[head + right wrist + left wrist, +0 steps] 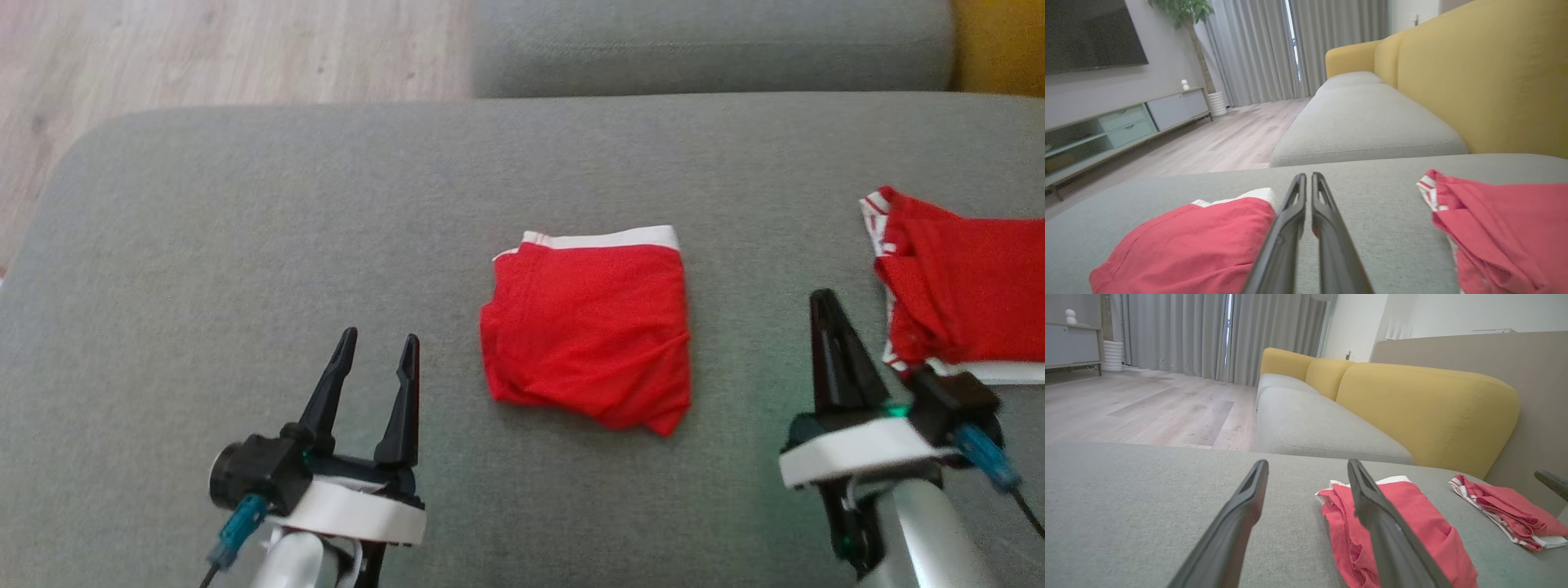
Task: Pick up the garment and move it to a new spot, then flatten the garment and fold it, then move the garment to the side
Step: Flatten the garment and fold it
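A red garment [589, 327] with a white waistband lies folded into a rough square in the middle of the grey sofa seat [245, 245]. My left gripper [381, 336] hovers to its lower left, open and empty. In the left wrist view the garment [1412, 514] lies just right of the spread fingers [1307, 463]. My right gripper [823, 298] stands to the garment's right, shut on nothing. The right wrist view has its two fingers [1309, 176] pressed together over bare cushion, with the garment [1188, 245] to their left.
A second red garment [971, 286] with white trim lies at the seat's right edge, close to my right gripper, and appears again [1506, 228] [1506, 510]. Another grey cushion [710, 45] and a yellow backrest [1425, 412] lie beyond. Wooden floor [204, 49] is at the far left.
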Available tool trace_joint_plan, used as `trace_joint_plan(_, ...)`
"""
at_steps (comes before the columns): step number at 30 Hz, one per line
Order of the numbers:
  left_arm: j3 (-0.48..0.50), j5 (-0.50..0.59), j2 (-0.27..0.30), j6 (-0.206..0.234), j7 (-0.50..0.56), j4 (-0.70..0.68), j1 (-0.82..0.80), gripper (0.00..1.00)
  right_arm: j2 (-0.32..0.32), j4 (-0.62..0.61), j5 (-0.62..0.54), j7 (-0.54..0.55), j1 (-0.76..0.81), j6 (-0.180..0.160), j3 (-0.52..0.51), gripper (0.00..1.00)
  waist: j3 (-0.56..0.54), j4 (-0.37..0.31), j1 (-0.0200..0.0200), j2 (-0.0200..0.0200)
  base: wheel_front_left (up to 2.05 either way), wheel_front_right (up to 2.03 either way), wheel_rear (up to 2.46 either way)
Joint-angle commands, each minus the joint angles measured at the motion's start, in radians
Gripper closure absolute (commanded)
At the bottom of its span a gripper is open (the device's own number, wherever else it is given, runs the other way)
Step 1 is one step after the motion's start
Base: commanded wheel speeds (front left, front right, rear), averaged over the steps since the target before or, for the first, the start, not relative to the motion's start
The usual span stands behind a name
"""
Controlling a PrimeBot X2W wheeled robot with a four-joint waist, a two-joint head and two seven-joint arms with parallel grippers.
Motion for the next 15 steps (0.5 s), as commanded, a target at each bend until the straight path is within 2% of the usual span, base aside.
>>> trace_joint_plan(1,0.023,0.001,0.004,-0.005,-0.008,-0.027,-0.052,0.00,-0.002,-0.021,-0.013,-0.005,-0.063,-0.001,0.033,1.00,0.021,0.024,0.0000,0.0000,0.00,0.00,0.00)
trace_joint_plan(6,0.005,-0.005,0.004,-0.005,-0.008,-0.024,-0.071,0.00,-0.002,0.075,-0.046,0.030,-0.160,-0.001,0.070,1.00,0.066,0.084,0.0000,0.0000,0.00,0.00,0.00)
trace_joint_plan(10,-0.010,-0.015,0.004,-0.005,-0.008,-0.023,-0.093,0.00,-0.002,0.222,-0.049,0.058,-0.265,-0.001,0.120,1.00,0.106,0.147,0.0000,0.0000,0.00,0.00,0.00)
trace_joint_plan(15,-0.019,-0.029,0.004,-0.005,-0.008,-0.027,-0.110,0.00,-0.002,0.418,-0.057,0.103,-0.350,-0.001,0.071,1.00,0.131,0.190,0.0000,0.0000,0.00,0.00,0.00)
